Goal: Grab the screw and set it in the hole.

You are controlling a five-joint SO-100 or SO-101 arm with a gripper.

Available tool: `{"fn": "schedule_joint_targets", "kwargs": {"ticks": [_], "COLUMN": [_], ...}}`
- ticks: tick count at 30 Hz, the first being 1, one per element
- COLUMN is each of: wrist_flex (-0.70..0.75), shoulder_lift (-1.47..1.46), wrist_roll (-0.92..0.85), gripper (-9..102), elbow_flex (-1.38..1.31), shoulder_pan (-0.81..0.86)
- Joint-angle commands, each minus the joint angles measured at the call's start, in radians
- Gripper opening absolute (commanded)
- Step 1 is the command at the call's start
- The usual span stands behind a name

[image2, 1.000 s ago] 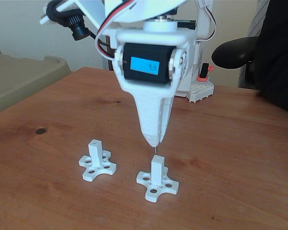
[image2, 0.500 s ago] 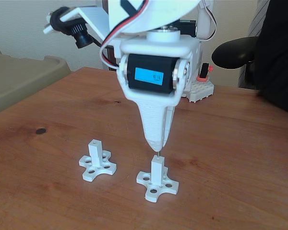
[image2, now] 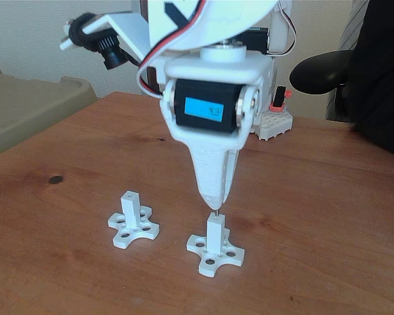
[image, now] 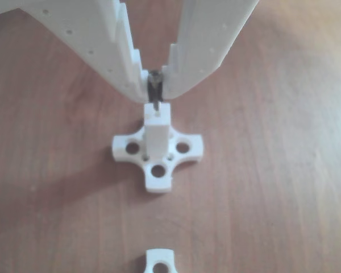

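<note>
Gripper [image: 155,91] is closed narrow on the screw [image: 154,98], pinched at the fingertips and hanging point-down. In the other view the screw tip sits right at the top face of the white post [image: 157,132], at or just entering the hole [image: 157,111]; too small to tell how deep it goes. In the fixed view the gripper [image2: 214,205] stands vertical directly over the near post [image2: 214,231], with the screw [image2: 214,210] showing as a thin sliver between fingertips and post top.

Progress: grab is done, carry is done, alignment looks good. Left to do, as I judge it: push the screw down fully into the hole, open the gripper, lift clear. Screw is not yet released.

Post stands upright on its cross-shaped base [image: 157,172] on the wooden desk [image2: 315,216]. A second post with the same base [image2: 132,223] sits to the left in the fixed view, well apart, untouched. Risk: a slight tilt could make the screw jam or tip out on release.
</note>
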Motion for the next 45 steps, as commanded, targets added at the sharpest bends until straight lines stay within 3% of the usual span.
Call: {"fn": "schedule_joint_targets", "kwargs": {"ticks": [1,45], "wrist_flex": [-0.021,-0.008], "shoulder_lift": [0.025,0.015], "wrist_roll": [0.005,-0.002], "gripper": [-4,-4], "elbow_flex": [-0.009,-0.015], "shoulder_pan": [-0.006,0.002]}}
